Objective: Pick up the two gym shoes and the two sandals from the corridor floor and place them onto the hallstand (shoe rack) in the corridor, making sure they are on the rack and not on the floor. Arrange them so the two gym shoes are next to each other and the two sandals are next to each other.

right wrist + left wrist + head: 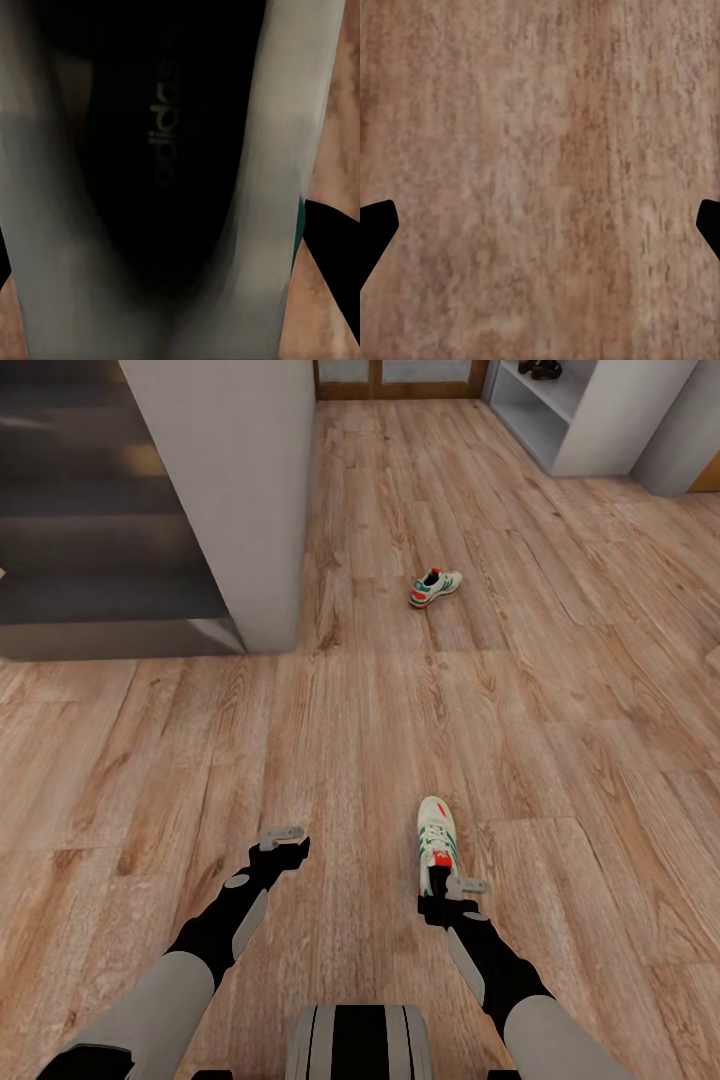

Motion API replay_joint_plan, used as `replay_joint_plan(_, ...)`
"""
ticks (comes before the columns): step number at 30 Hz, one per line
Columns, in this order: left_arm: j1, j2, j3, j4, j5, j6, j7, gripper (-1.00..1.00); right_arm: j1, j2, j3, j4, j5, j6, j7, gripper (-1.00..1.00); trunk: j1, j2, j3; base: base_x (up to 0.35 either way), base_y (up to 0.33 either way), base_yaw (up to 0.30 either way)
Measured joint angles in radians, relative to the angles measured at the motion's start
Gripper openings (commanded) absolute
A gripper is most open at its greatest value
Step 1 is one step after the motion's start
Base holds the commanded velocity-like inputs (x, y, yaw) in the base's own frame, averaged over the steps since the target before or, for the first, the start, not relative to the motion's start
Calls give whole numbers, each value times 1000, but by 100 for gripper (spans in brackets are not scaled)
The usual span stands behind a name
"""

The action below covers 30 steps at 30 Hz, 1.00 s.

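Right gripper (pixel 452 887) at white sneaker's (pixel 436 840) heel.

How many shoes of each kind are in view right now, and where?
Gym shoes: 2 — near gym shoe at the right gripper, far gym shoe alone on the corridor floor.
Dark footwear on the hallstand shelf: 1 pair, too small to tell the kind.
Total: 4
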Motion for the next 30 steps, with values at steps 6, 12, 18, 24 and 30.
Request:
replay_joint_plan(6,0,0,0,0,0,0,0,100,0,0,0,0,-1,0,-1,-100,0,0,0,0,0,0)
replay_joint_plan(12,0,0,0,0,0,0,1,100,0,0,0,0,-1,0,-1,-100,0,0,0,0,0,0)
replay_joint_plan(18,0,0,1,0,0,0,1,100,0,0,0,0,0,0,0,-100,-2,1,19,0,0,0)
replay_joint_plan(24,0,1,2,0,0,0,1,100,0,0,1,-3,1,0,0,-100,-5,3,42,0,0,0)
replay_joint_plan(30,0,1,2,0,0,1,1,100,0,1,1,-124,4,4,0,-100,-8,4,66,0,0,0)
